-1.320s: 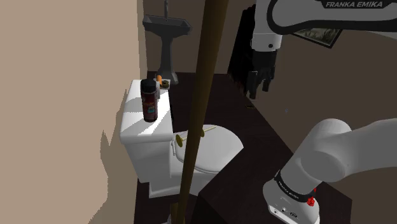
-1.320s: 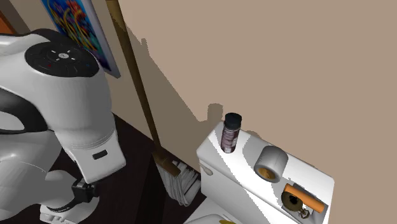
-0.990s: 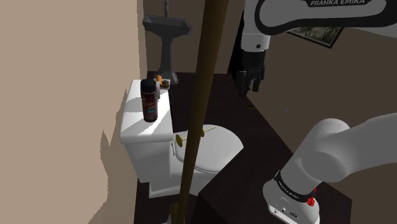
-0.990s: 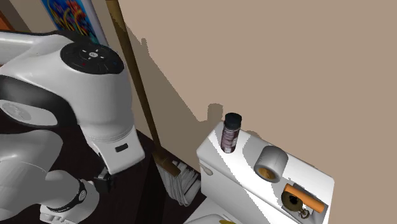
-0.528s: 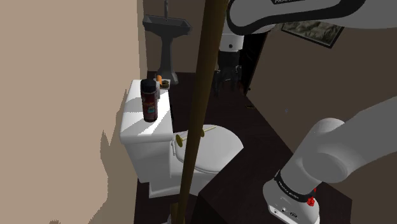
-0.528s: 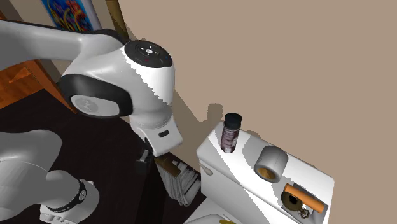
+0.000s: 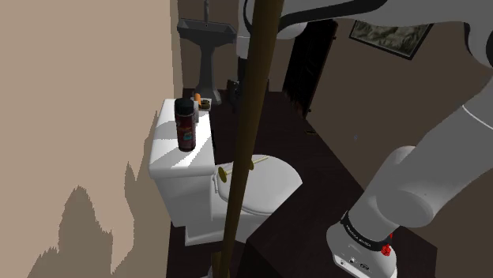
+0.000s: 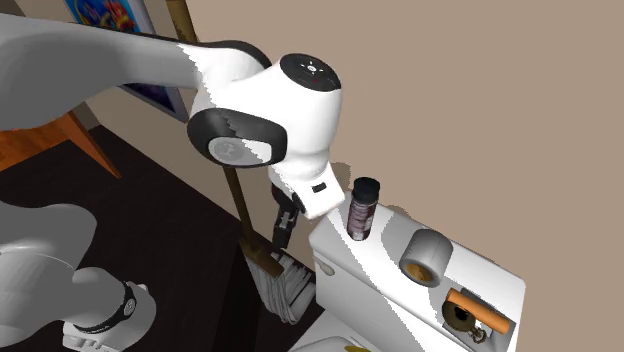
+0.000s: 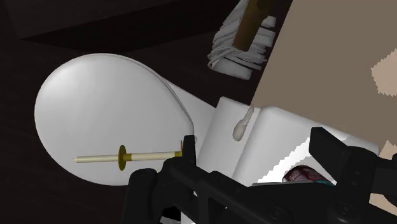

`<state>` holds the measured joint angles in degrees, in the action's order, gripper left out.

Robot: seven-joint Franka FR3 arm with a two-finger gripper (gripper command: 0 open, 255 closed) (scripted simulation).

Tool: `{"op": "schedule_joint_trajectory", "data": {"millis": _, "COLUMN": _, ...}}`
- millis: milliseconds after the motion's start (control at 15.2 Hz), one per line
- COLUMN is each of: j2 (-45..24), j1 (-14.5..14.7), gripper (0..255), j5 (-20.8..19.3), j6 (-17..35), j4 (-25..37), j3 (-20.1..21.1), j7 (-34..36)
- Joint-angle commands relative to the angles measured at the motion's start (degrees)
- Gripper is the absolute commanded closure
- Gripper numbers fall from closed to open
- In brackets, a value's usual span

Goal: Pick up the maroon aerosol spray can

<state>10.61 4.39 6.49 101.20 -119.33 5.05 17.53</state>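
Spray can (image 8: 364,208) upright on toilet tank (image 8: 350,265), at the end nearest the mop (image 8: 285,290); paper roll (image 8: 427,257) lies further along the lid. Mop leans on wall beside tank. Pincer (image 8: 284,225) between mop handle and tank. Pedestal sink (image 7: 207,35) beyond toilet.

The toilet (image 7: 186,170) is smooth, glossy white. The mop handle (image 7: 246,142) looks like brown wood; the mop head (image 8: 290,290), at nine o'clock of the tank (image 8: 345,268), is white cloth strips. The wall (image 7: 79,118) is matt; the spray can (image 7: 186,126) smooth.
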Motion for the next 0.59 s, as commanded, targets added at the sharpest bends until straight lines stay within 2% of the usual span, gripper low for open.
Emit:
{"op": "schedule_joint_trajectory", "data": {"millis": 0, "j2": -3.94, "j1": 0.43, "gripper": 0, "j5": 0.52, "j6": 1.14, "j4": 3.68, "j3": 0.68, "j7": 1.64}}
{"op": "schedule_joint_trajectory", "data": {"millis": 528, "j2": -19.44, "j1": 2.06, "gripper": 0, "j5": 1.03, "j6": 2.48, "j4": 21.26, "j3": 2.28, "j7": 7.31}}
